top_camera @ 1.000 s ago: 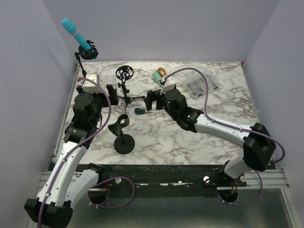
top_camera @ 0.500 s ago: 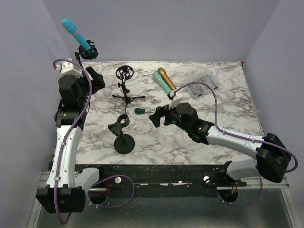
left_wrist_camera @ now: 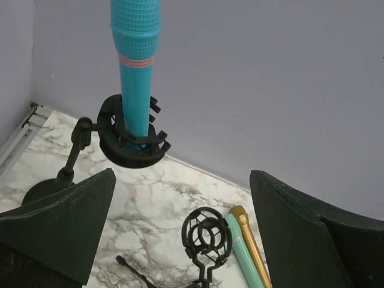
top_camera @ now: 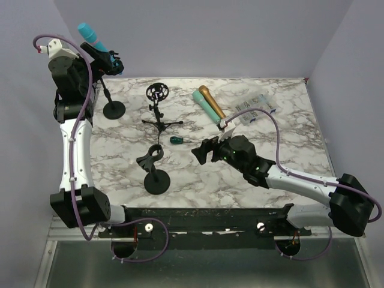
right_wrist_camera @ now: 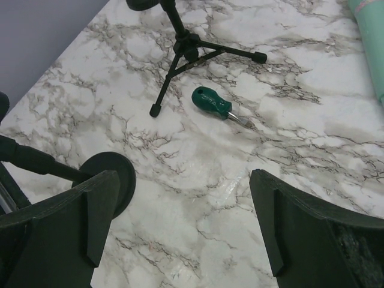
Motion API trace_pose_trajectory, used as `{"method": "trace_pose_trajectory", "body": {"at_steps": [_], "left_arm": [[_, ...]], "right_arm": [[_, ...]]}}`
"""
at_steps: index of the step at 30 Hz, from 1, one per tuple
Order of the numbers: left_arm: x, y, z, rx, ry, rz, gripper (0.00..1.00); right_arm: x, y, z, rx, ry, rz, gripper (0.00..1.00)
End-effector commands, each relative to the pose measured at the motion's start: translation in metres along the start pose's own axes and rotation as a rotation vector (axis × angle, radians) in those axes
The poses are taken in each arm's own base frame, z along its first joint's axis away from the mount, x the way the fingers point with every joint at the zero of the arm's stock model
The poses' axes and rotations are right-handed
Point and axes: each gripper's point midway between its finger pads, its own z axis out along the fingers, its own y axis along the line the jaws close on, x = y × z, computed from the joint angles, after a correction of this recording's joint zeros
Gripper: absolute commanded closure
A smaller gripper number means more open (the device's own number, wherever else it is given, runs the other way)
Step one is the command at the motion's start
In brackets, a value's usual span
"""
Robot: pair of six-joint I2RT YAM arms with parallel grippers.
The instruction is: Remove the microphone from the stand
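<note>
Standing at table (top_camera: 282, 138) edge, microphone (top_camera: 93, 37) in stand (top_camera: 114, 110)

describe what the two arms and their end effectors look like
The left arm and right arm have white link shells and bulky black joint housings, with a purple cable looping along each. The left end effector and right end effector each have two broad, matte black fingers.

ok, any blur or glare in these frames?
Top external: sharp, evenly lit, soft shadows only. Left wrist: microphone crisp, near fingers dark and slightly soft. Right wrist: screwdriver sharp, faint sheen on the table.
</note>
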Motion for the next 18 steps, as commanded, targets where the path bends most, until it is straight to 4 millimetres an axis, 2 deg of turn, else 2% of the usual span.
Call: {"method": "trace_pose_trajectory", "body": {"at_steps": [1, 6, 13, 18], "left_arm": [[-0.023, -0.008, 0.03, 0.062, -0.06, 0.002, 0.05], [-0.019, 0.011, 0.066, 0.017, -0.062, 0.009, 0.11], [-0.022, 0.035, 0.106, -0.018, -0.134, 0.01, 0.12], [-0.025, 0.048, 0.131, -0.045, -0.157, 0.016, 0.18]], "right_arm": [[-0.007, -0.009, -0.004, 0.034, -0.062, -0.017, 0.01], [-0.005, -0.003, -0.001, -0.003, -0.069, -0.026, 0.01], [0.006, -0.009, 0.002, 0.014, -0.048, -0.032, 0.01], [0.011, -0.015, 0.001, 0.041, -0.029, -0.044, 0.01]]}}
